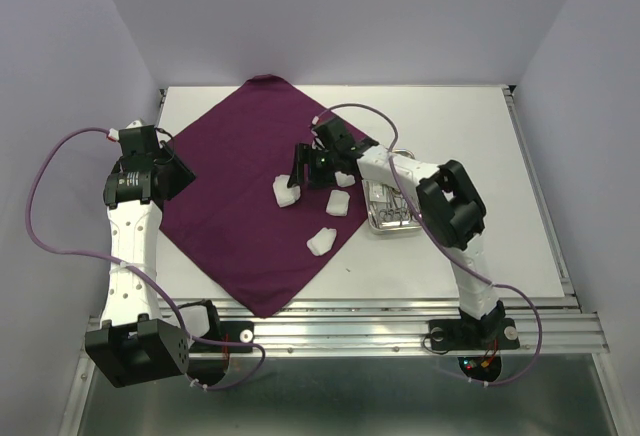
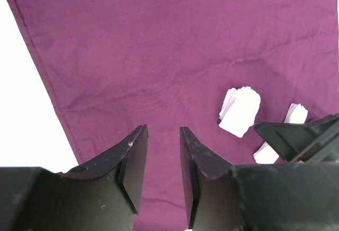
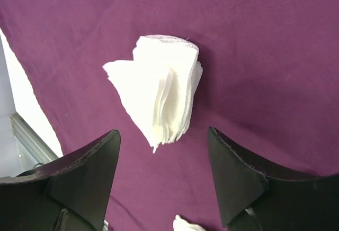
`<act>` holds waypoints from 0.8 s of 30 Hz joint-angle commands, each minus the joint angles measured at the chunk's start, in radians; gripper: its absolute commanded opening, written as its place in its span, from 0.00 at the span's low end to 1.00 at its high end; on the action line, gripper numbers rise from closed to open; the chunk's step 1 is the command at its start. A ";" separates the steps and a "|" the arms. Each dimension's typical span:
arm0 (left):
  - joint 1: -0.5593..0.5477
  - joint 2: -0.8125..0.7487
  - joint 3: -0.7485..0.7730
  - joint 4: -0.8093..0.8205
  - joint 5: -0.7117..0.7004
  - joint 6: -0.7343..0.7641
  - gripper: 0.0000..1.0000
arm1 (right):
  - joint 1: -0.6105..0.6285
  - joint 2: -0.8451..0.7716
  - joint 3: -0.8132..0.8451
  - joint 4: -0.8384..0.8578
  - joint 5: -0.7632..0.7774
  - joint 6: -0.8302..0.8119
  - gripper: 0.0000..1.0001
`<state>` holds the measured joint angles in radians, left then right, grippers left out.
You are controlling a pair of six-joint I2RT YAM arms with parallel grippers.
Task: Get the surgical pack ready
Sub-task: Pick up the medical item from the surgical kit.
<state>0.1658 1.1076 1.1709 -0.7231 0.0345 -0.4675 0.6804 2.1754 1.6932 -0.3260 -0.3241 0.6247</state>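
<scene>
The dark purple cloth [image 1: 250, 171] lies as a diamond on the white table. Several white gauze pads lie on it: one [image 1: 287, 191] on the left, one [image 1: 338, 202] in the middle, one [image 1: 322, 241] nearer. The steel tray [image 1: 390, 208] with thin metal instruments sits just off the cloth's right corner. My right gripper [image 1: 303, 178] is open and empty just above the left pad; the right wrist view shows that folded pad [image 3: 161, 93] ahead of the gripper [image 3: 163, 133]. My left gripper [image 1: 182, 173] is over the cloth's left corner, narrowly open and empty [image 2: 162, 130].
The left wrist view shows the cloth's left hem [image 2: 37, 61] with white table [image 2: 21, 120] beyond it, gauze pads [image 2: 241, 109] to the right and part of the right gripper [image 2: 302, 135]. White walls enclose the table; an aluminium rail [image 1: 400, 321] runs along its front.
</scene>
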 commanded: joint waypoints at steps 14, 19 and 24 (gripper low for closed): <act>0.006 -0.020 -0.017 0.021 0.001 0.020 0.42 | 0.001 0.156 0.042 0.120 -0.121 0.082 0.65; 0.005 -0.020 -0.020 0.024 0.002 0.020 0.42 | 0.001 0.173 0.037 0.157 -0.135 0.113 0.61; 0.006 -0.020 -0.016 0.021 0.002 0.020 0.42 | 0.010 0.184 0.045 0.163 -0.136 0.130 0.59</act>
<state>0.1658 1.1076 1.1538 -0.7219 0.0341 -0.4671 0.6758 2.3154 1.7256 -0.1734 -0.4671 0.7399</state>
